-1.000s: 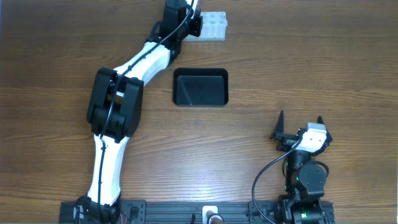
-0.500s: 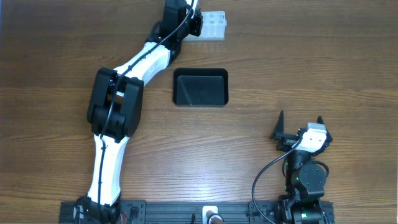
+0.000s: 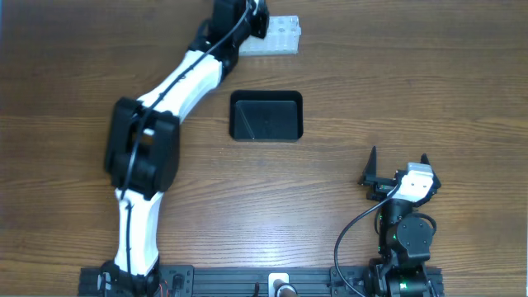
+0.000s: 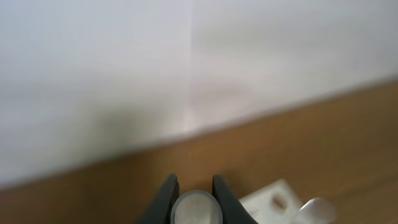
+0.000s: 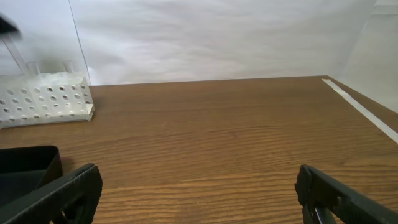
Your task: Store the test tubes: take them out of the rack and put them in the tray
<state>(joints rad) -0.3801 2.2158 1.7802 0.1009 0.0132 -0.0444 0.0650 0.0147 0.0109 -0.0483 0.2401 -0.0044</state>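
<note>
Test tube [image 4: 196,209] in left end effector [image 4: 193,182], beside white rack [image 3: 278,35]

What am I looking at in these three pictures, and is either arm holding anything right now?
Two robot arms, each ending in a two-finger gripper, work at a wooden table. One picture looks down from above. The other two come from a camera on each arm's wrist. On the table are a white perforated rack and a black tray with one clear test tube in it. The left gripper, up by the rack, is closed on a round clear thing, most likely a test tube. The right gripper sits open near its base, holding nothing.
</note>
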